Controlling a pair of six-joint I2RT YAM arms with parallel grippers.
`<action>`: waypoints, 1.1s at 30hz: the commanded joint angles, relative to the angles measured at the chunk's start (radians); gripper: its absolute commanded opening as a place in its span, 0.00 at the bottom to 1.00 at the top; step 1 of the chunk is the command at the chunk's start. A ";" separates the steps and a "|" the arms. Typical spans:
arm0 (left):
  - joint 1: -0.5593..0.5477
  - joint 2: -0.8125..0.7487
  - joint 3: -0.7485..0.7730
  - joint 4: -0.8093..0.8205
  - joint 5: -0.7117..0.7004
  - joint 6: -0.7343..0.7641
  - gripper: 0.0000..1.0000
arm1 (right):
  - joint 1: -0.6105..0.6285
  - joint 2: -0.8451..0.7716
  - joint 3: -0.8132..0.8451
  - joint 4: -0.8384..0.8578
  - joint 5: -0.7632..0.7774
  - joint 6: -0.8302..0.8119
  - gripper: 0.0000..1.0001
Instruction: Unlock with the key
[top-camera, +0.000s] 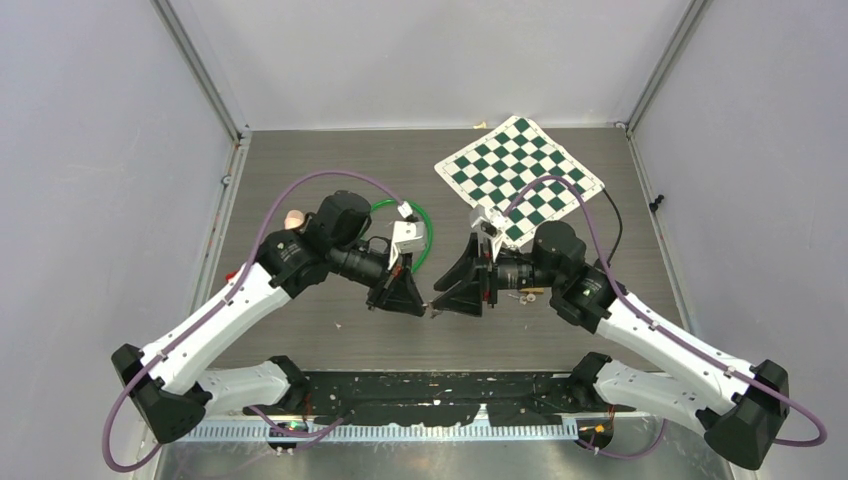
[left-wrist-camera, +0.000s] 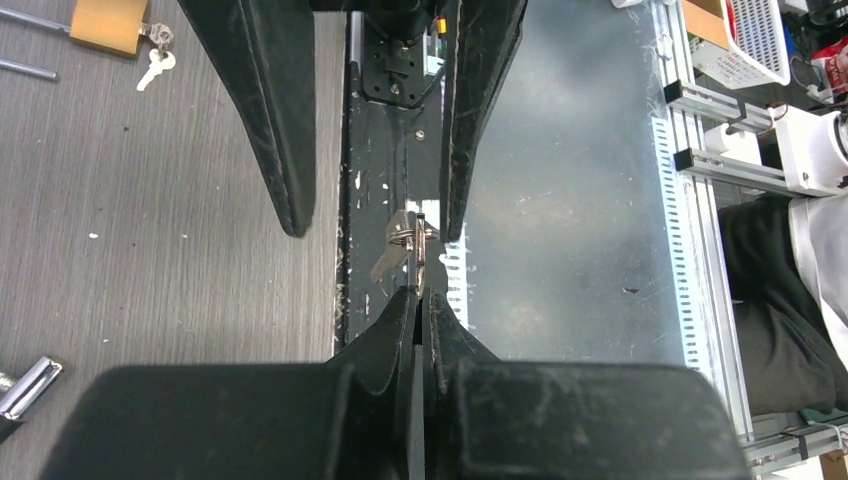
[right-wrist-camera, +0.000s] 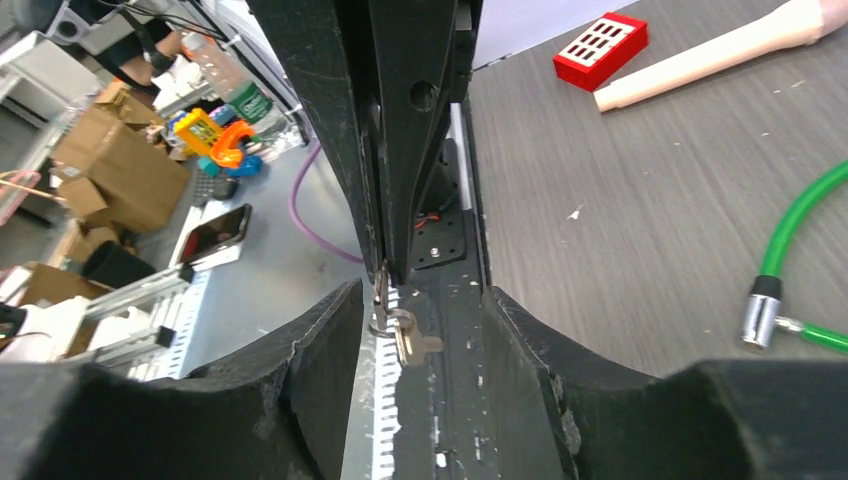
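My left gripper (left-wrist-camera: 420, 296) is shut on a small silver key on its ring (left-wrist-camera: 403, 243), held in the air above the table. My right gripper (right-wrist-camera: 420, 300) faces it, open, with its fingers on either side of the hanging key (right-wrist-camera: 402, 335) and not touching it. In the top view the two grippers meet tip to tip, left (top-camera: 418, 307) and right (top-camera: 442, 300). A brass padlock (left-wrist-camera: 105, 22) with another key bunch (left-wrist-camera: 155, 65) lies on the table behind the right gripper. It is mostly hidden under the right arm in the top view (top-camera: 527, 294).
A green cable lock (top-camera: 428, 232) lies behind the left gripper. A red block (right-wrist-camera: 600, 45) and a pink handle (right-wrist-camera: 700, 55) lie far left. A chessboard mat (top-camera: 520, 170) is at the back right.
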 joint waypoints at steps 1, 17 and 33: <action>0.002 0.015 0.011 0.057 0.035 -0.036 0.00 | -0.003 0.025 0.007 0.148 -0.080 0.118 0.52; 0.013 0.030 0.026 0.063 0.036 -0.052 0.00 | -0.003 0.037 -0.002 0.113 -0.140 0.089 0.30; 0.013 0.018 0.030 0.053 0.044 -0.048 0.00 | -0.002 0.030 0.018 -0.025 -0.052 -0.021 0.32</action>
